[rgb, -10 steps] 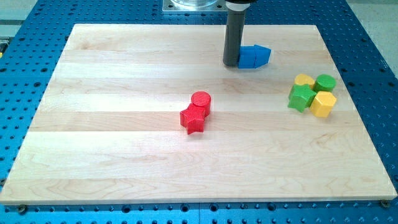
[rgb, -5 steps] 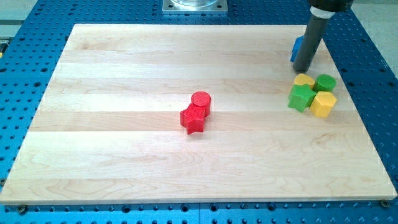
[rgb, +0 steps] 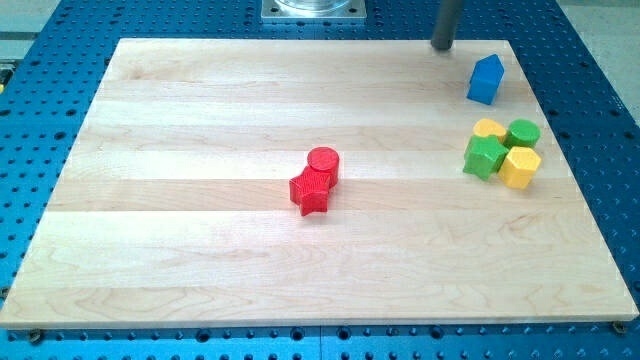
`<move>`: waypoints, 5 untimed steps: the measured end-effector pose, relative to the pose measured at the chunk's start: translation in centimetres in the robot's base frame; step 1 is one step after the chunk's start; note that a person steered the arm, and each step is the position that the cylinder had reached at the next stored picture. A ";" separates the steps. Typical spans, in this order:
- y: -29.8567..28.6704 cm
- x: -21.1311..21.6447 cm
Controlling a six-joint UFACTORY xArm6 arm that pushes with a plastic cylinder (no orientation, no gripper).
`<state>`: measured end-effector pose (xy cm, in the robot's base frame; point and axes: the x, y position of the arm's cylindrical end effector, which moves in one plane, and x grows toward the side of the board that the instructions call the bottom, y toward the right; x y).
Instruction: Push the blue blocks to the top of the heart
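Observation:
Two blue blocks [rgb: 486,79], together shaped like a small house with a pointed top, stand near the board's top right corner. My tip [rgb: 442,46] is at the board's top edge, up and to the left of the blue blocks, apart from them. The two blue blocks touch each other. I cannot make out a heart shape among the blocks; the yellow block [rgb: 489,129] in the right cluster may be one.
A red cylinder [rgb: 323,161] and a red star [rgb: 311,190] touch each other near the middle of the wooden board [rgb: 200,230]. On the right a cluster holds a green cylinder [rgb: 523,132], a green star [rgb: 485,156] and a yellow hexagon [rgb: 520,167].
The blue blocks were pushed from the top middle to the top right corner. My tip then left them, moving up and left to the board's top edge.

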<state>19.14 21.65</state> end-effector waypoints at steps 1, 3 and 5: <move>6.7 1.0; 7.5 2.7; 0.0 8.5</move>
<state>27.64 21.62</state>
